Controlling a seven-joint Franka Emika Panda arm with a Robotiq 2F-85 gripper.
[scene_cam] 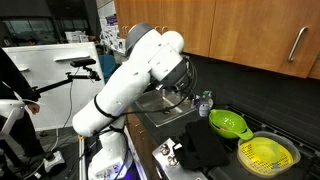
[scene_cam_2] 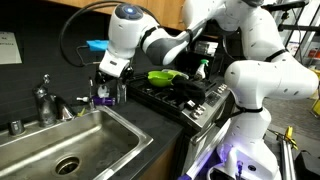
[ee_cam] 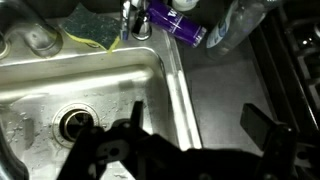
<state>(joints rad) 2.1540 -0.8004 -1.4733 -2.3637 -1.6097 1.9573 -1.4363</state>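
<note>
Pincer [ee_cam: 198, 118] is released, jaws spread wide, nothing between them. It hangs over the right rim of the sink [ee_cam: 175, 85]: the left finger is above the basin, the right finger above the dark surface [ee_cam: 222, 95].

The purple bottle [ee_cam: 175, 22] lies on its side on the back ledge behind the sink, apart from the pincer and untouched. In an exterior view the purple bottle [scene_cam_2: 104, 97] sits just under the pincer [scene_cam_2: 110, 70], beside the back corner of the sink [scene_cam_2: 120, 125].

**Edges and room**
- The basin is open around the drain [ee_cam: 75, 123].
- The faucet [scene_cam_2: 42, 100] stands at the far rim, well apart from the arm.
- The strip of surface between sink and stove [ee_cam: 295, 60] is narrow.
- The stove edge is close on the pincer's right.

**View differences**
- Wrist view: the drain, a yellow-green sponge [ee_cam: 92, 36] by the faucet base, and the finger spread.
- An exterior view shows the green colander [scene_cam_2: 165, 76] and a spray bottle [scene_cam_2: 200, 70] on the stove behind the pincer.
- In an exterior view the white arm [scene_cam: 130, 75] hides the pincer. That view alone shows a yellow strainer [scene_cam: 268, 153]; it also shows a black cloth [scene_cam: 205, 145] and the wooden cabinets [scene_cam: 250, 25].
- The green colander [scene_cam: 228, 123] shows there too.
</note>
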